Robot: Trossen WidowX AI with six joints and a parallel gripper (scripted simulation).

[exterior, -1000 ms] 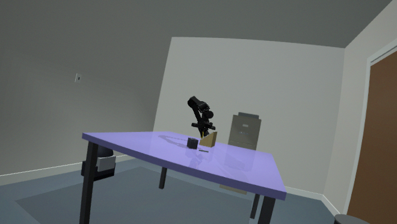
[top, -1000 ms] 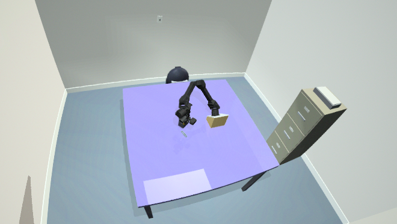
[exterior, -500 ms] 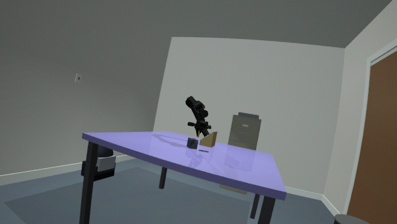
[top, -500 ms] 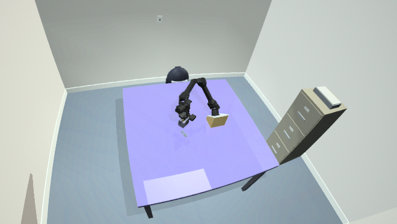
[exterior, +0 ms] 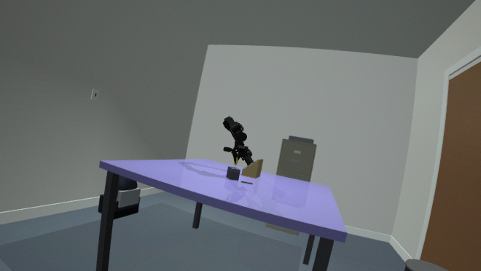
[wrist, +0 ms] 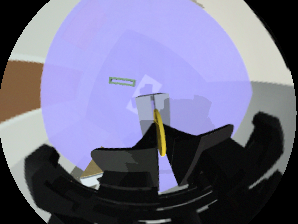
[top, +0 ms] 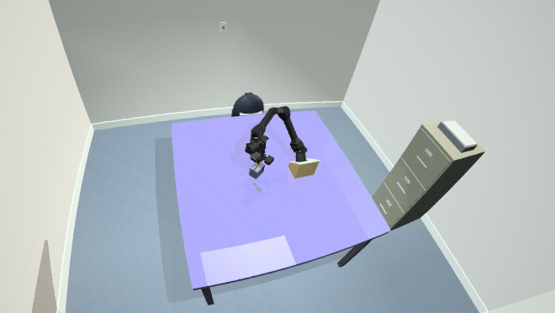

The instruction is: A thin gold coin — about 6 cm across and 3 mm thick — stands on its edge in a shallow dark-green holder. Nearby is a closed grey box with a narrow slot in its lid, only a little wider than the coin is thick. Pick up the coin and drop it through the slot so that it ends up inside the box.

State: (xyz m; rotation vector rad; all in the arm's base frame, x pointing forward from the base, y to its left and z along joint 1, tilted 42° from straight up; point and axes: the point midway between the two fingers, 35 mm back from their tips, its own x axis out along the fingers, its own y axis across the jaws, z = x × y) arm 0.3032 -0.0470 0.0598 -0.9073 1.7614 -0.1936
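Observation:
My gripper (top: 258, 161) (exterior: 236, 156) (wrist: 156, 125) is shut on the gold coin (top: 256, 164) (exterior: 235, 161) (wrist: 161, 134). The coin hangs edge-on below the fingertips. The closed grey box (top: 256, 172) (exterior: 233, 173) (wrist: 145, 107) stands on the table under the gripper. In the exterior view the coin's lower edge shows just above the lid, with a small gap. In the wrist view the coin hides part of the lid and roughly lines up with the dark slot line; exact alignment is unclear. The shallow green holder (exterior: 246, 182) (wrist: 122, 78) is empty, beside the box.
A tan wedge-shaped block (top: 304, 169) (exterior: 253, 170) with a white top stands at the arm's base, to the right of the box in the top view. The purple table (top: 219, 210) (exterior: 291, 204) carries everything. A filing cabinet (top: 414, 172) stands beyond its right edge.

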